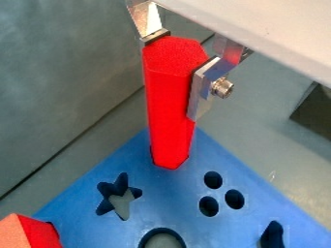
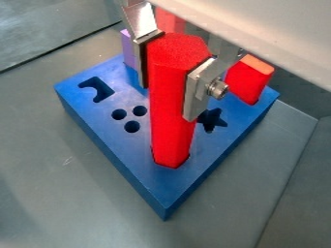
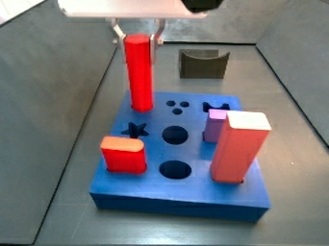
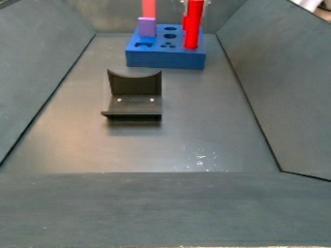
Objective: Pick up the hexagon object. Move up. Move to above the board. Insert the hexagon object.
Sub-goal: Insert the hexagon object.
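Observation:
The hexagon object (image 1: 168, 107) is a tall bright red rod, standing upright. My gripper (image 1: 179, 60) is shut on its upper end, one silver finger on each side, as the wrist view from the opposite side (image 2: 171, 70) also shows. Its lower end meets the top of the blue board (image 1: 175, 194) at the hexagon hole near a corner. I cannot tell how deep it sits. In a side view the rod (image 3: 139, 72) stands at the far left corner of the board (image 3: 180, 192) under the gripper (image 3: 139, 36). From the far end, the rod (image 4: 193, 24) and the board (image 4: 165, 60) appear again.
A salmon-red square pillar (image 3: 240, 144), a short red-orange block (image 3: 123, 154) and a small purple block (image 3: 216, 123) stand in the board. Star (image 3: 134, 130) and round holes are open. The dark fixture (image 3: 202, 62) stands on the floor beyond the board, also visible in another side view (image 4: 134, 94).

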